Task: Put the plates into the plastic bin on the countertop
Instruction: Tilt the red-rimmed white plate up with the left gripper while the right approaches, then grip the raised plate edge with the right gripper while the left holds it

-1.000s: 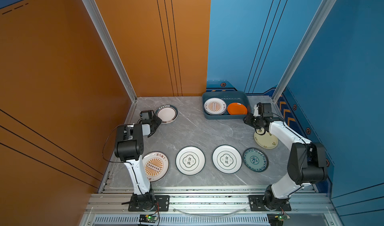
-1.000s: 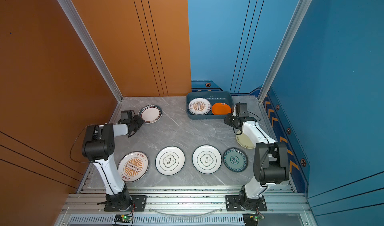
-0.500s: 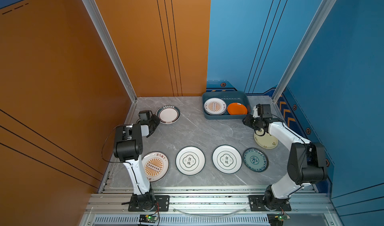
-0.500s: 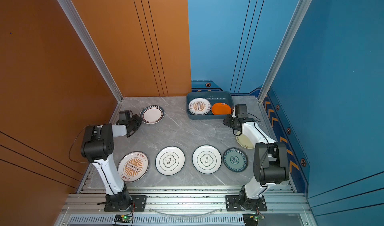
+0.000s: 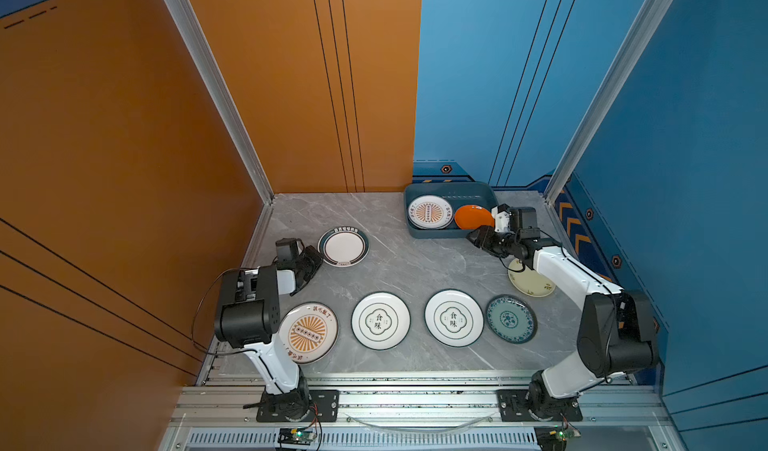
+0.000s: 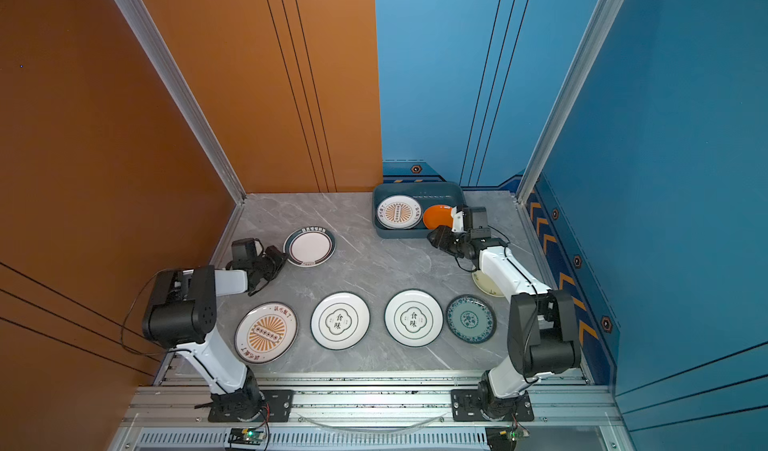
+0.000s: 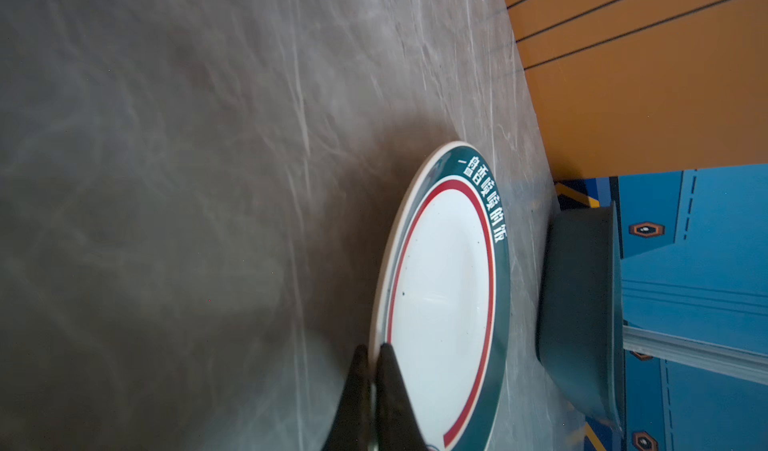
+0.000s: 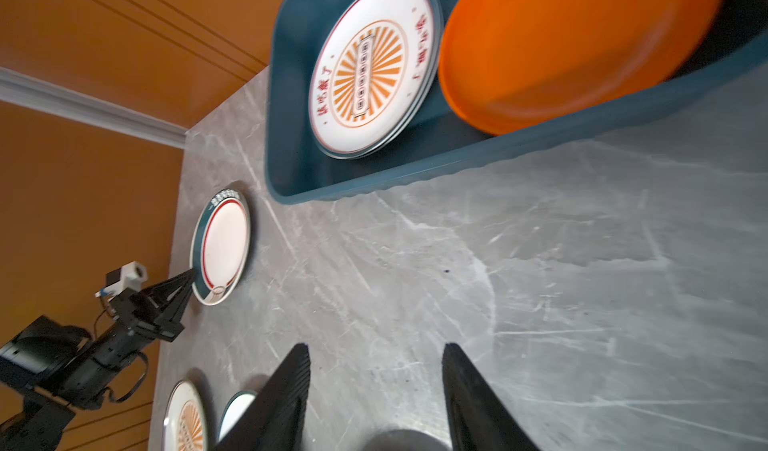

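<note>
Six plates lie out on the grey marble surface (image 5: pixel 407 262), and two more show inside the plastic bin (image 5: pixel 432 233), which sits at the back, right of centre in both top views. In the bin a sunburst plate (image 5: pixel 430 212) lies flat at the left end, on at least one more plate by the right wrist view. An orange plate (image 5: pixel 473 217) sits tilted at the right end.

My left pincer (image 7: pixel 376 355) is pinching the rim of the dark-rimmed white plate (image 7: pixel 442 295), left of centre in the top views, with one finger on either face of the rim. Whether that plate is off the surface I cannot tell.

My right pincer (image 8: pixel 376 349) stands spread and empty over bare surface just in front of the bin.

Along the front, left to right, lie a second sunburst plate (image 5: pixel 309 333), a green-emblem plate (image 5: pixel 380 321), another green-emblem plate (image 5: pixel 454 318) and a teal floral plate (image 5: pixel 511 319). Further back at the right, a cream plate (image 5: pixel 532 282) is partly hidden under my right arm.
</note>
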`<state>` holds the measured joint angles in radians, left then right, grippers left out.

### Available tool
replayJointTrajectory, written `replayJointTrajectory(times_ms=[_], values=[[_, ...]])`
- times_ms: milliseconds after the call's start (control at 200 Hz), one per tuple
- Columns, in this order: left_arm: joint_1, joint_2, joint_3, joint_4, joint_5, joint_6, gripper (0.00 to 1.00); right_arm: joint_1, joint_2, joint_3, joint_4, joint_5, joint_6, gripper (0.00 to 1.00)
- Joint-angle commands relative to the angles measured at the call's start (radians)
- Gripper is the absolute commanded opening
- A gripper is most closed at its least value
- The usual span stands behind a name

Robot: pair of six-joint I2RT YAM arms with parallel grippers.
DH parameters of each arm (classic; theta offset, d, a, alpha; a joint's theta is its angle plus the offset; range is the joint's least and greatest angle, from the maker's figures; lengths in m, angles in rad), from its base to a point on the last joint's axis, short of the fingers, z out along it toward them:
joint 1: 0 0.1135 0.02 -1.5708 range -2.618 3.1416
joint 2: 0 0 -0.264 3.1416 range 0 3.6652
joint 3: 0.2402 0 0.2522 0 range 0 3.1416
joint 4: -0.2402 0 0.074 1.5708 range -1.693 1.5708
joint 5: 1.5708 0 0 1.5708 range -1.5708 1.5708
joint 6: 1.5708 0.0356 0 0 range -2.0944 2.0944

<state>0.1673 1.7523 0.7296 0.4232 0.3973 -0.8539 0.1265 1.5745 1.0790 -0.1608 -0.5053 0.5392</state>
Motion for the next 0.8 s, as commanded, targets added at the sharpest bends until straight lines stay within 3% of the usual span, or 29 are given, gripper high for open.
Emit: replayJointTrajectory(times_ms=[0,220,421,796], values=[[0.0,-0.108,-0.054,-0.022,0.085,0.018,0.0,0.044,-0.001,-0.019,0.086,-0.097,0.061,0.59],[-0.016,-0.293,-0.095,-0.086,0.141,0.016,0.0,0.153,0.087,-0.094,0.437,-0.202,0.284,0.65],[-0.076,-0.377,-0.086,-0.13,0.149,0.013,0.0,0.264,0.207,-0.067,0.66,-0.23,0.421,0.67],[-0.172,-0.421,-0.063,-0.147,0.111,-0.006,0.0,0.375,0.323,0.039,0.695,-0.202,0.453,0.67]])
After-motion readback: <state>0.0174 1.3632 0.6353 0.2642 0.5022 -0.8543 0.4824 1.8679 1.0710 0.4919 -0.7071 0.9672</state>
